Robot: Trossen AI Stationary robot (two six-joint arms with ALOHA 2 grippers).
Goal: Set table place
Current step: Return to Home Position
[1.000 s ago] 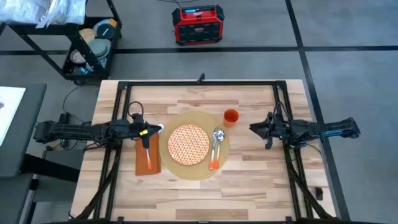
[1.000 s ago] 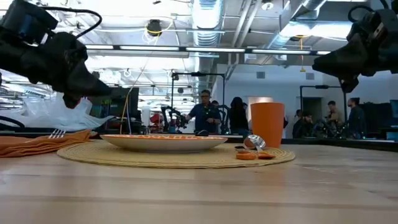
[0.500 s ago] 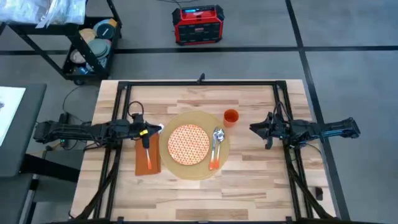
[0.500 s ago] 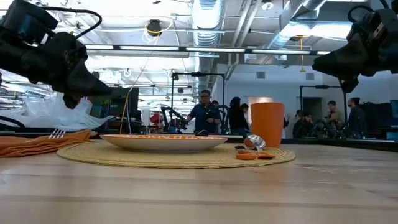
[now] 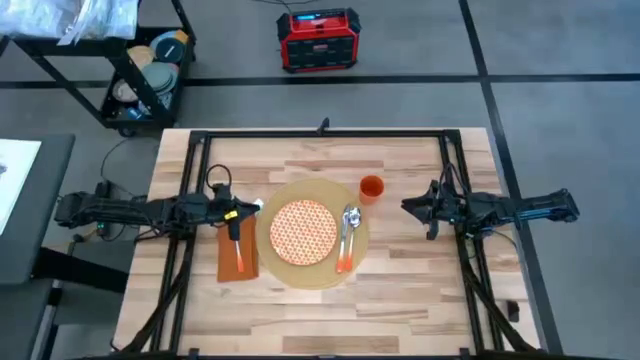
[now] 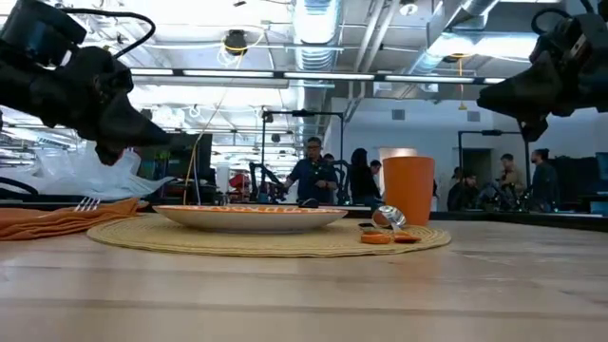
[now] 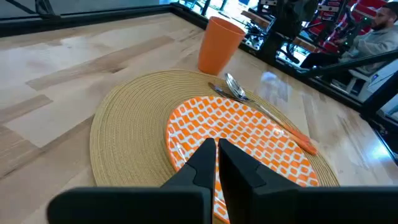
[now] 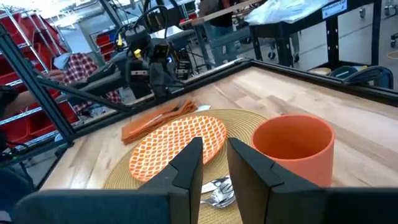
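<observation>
Mid-desk (image 5: 300, 312) the place is set: plate (image 5: 303, 230) on the mat (image 5: 312, 278), cup (image 5: 371, 188) at its far right, napkin (image 5: 228, 266) left. The plate looks stiff and breakable, best taken by its rim. Both arms hover level. Left arm (image 5: 150, 212): jaws closed, empty, over the napkin's far end. Right arm (image 5: 500, 208): jaws slightly parted, empty, right of the mat.

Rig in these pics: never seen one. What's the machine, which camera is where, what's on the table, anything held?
It is two dark robot arms, each ending in a two-finger pincer. One camera looks straight down, one sits level with the tabletop, and one rides on each wrist. On the wooden table a place is set. A round woven mat carries a patterned plate, with cutlery to its right and an orange cup at the mat's upper right edge. A fork lies on a napkin to the left. The left pincer, fingers together, hangs by the mat's left edge. The right pincer, slightly open, hangs to the mat's right. Neither holds anything.
</observation>
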